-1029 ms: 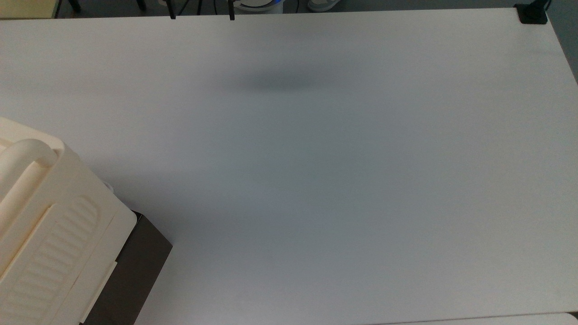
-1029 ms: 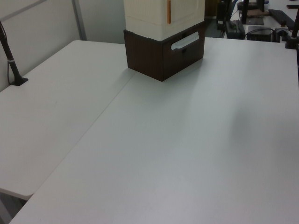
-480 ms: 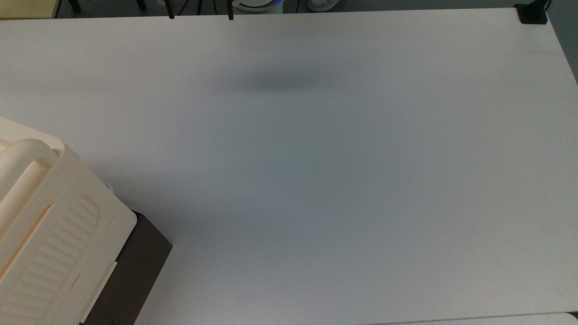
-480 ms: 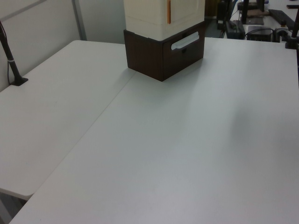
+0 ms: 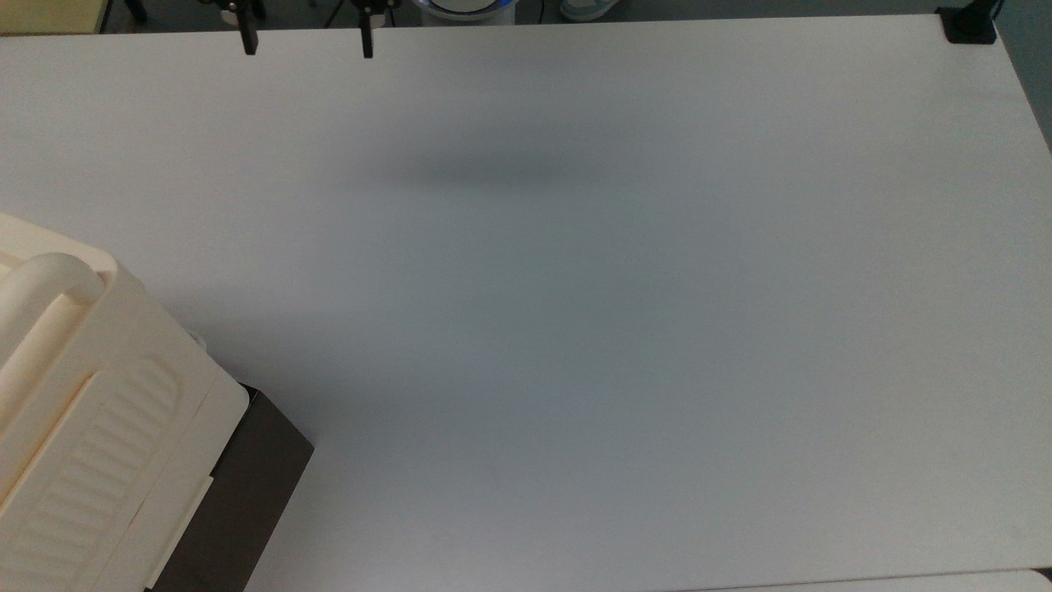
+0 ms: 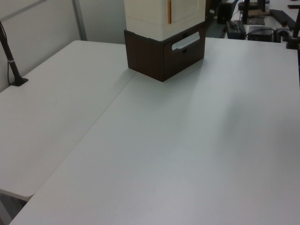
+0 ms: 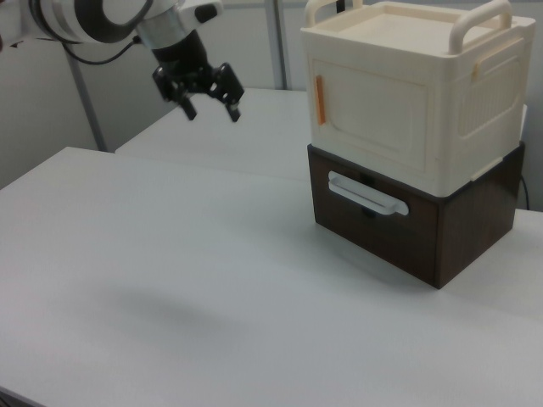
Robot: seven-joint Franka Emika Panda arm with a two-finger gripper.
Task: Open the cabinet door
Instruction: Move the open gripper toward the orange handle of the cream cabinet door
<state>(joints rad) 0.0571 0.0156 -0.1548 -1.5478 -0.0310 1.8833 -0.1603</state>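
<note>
In the right view, the gripper [image 7: 210, 108] hangs at 10 o'clock above the table [image 7: 170, 280], fingers spread and pointing down, holding nothing. The cabinet door [image 7: 369, 114], closed, sits at 2 o'clock, well apart.

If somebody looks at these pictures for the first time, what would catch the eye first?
Probably the cream cabinet stacked on a dark brown drawer box, at the right view's right, with the cabinet door shut and an orange handle on it. Next comes the black gripper, open, hanging above the white table at the right view's upper left.
</note>
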